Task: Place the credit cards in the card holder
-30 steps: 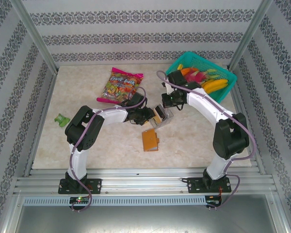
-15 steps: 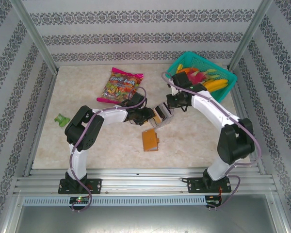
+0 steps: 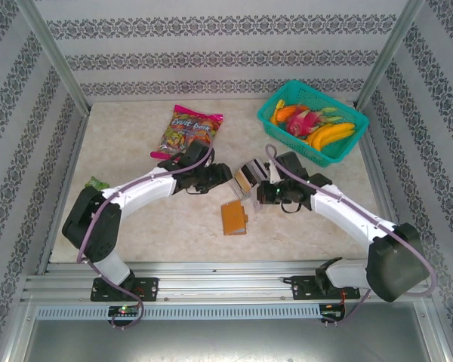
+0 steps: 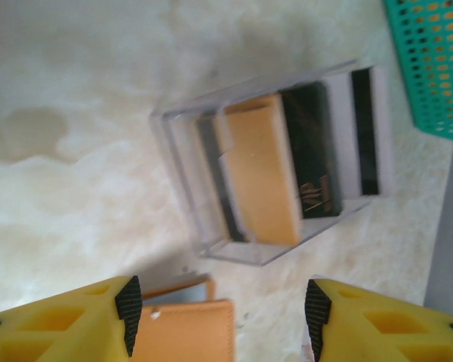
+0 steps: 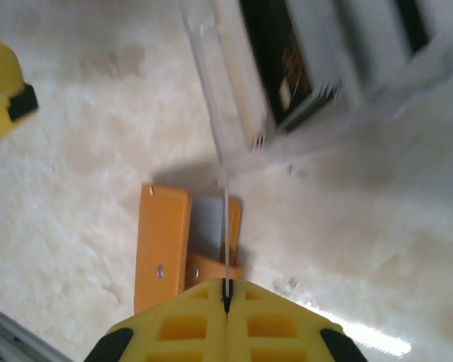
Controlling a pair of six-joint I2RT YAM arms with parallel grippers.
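Observation:
A clear slotted tray (image 4: 211,158) holds upright credit cards: a tan one (image 4: 263,175), a black one (image 4: 311,151) and a grey one with a black stripe (image 4: 366,136). The tray (image 3: 251,176) sits mid-table between the arms. The orange-brown card holder (image 3: 234,219) lies in front of it, a grey card (image 5: 208,219) lying in it. My right gripper (image 5: 226,290) is shut on a thin pale credit card (image 5: 226,226), seen edge-on, just above the card holder (image 5: 162,245). My left gripper (image 4: 221,317) is open, nothing between its fingers, left of the tray (image 3: 220,178).
A teal basket (image 3: 346,143) of fruit stands at the back right. A colourful snack bag (image 3: 190,130) lies at the back left. A small green object (image 3: 97,183) sits at the far left. Metal rails bound the table's sides.
The right arm swung from near the basket toward the near side, its gripper now right of the tray above the card holder. The left arm's elbow dropped left and its jaws widened.

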